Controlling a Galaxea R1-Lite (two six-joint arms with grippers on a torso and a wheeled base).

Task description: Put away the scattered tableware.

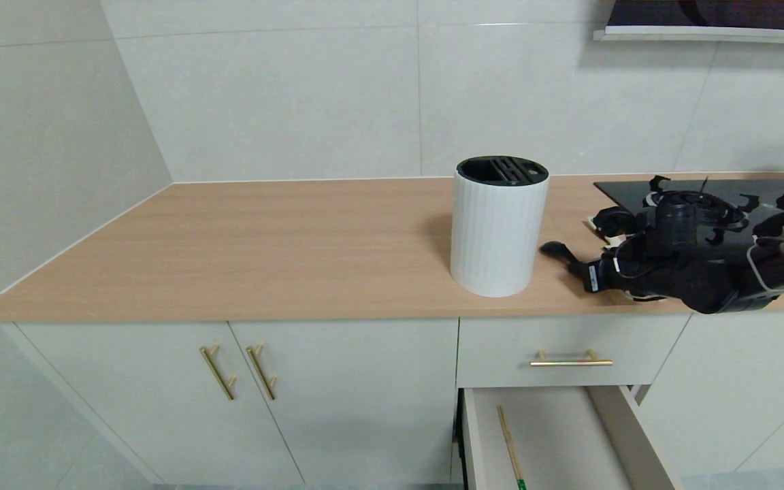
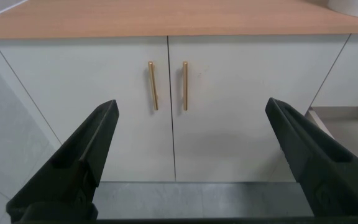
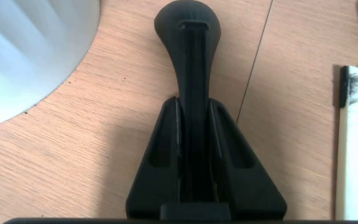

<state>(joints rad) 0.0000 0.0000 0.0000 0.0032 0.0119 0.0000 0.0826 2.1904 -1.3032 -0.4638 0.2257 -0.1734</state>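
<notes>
Fingers (image 3: 161, 155) of right gripper (image 3: 194, 109) clamp a black handle (image 3: 187, 37), low at the counter (image 1: 297, 245), just beside the white holder (image 1: 499, 231). Left gripper (image 2: 190, 106) spread, holding nothing. I judge next: lift, tip upright, slot into holder.

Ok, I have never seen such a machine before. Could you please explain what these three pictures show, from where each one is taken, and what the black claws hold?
It is a robot with two arms, each ending in a gripper, a clamp with two fingers. The large picture comes from a camera on its head, looking down at a wooden counter. The two others come from cameras on its wrists.

On the counter stands a white holder with a slotted black top, and to its right a black stove. Below, an open drawer holds what looks like chopsticks.

The right gripper is shut on a black utensil, low over the counter beside the holder. Only its rounded end shows, so I cannot say which utensil it is. The left gripper is open and holds nothing; it faces the cabinet doors.
</notes>
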